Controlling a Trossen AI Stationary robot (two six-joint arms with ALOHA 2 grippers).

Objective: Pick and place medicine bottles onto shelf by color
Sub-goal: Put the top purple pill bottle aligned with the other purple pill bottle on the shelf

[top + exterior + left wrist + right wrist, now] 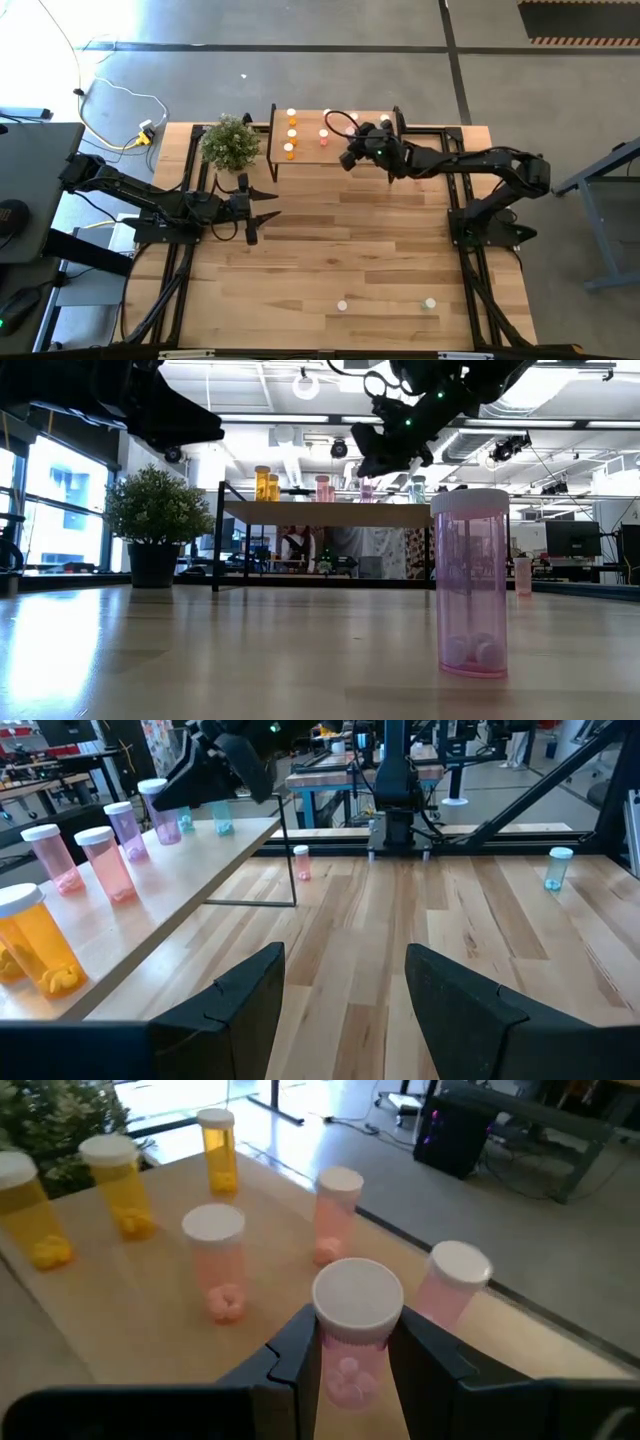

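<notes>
Our right gripper [352, 1355] is over the shelf [310, 150], fingers closed on a pink medicine bottle [355, 1330], gripping its body just below the white cap. The bottle stands upright, long axis vertical, cap up, a few pills at its bottom. We judge it light, rigid plastic with smooth, slippery walls, so a firm side grip on the body under the cap suits it best; squeezing the cap itself could let it slip or tip.

On the shelf, orange bottles [120, 1185] stand at the left end near the potted plant [232, 142], with light pink bottles [217, 1260] right of them.

Our left gripper [345, 995] waits over the table's left side, fingers apart, empty. Two bottles [342, 305] still stand on the table's near edge.
</notes>
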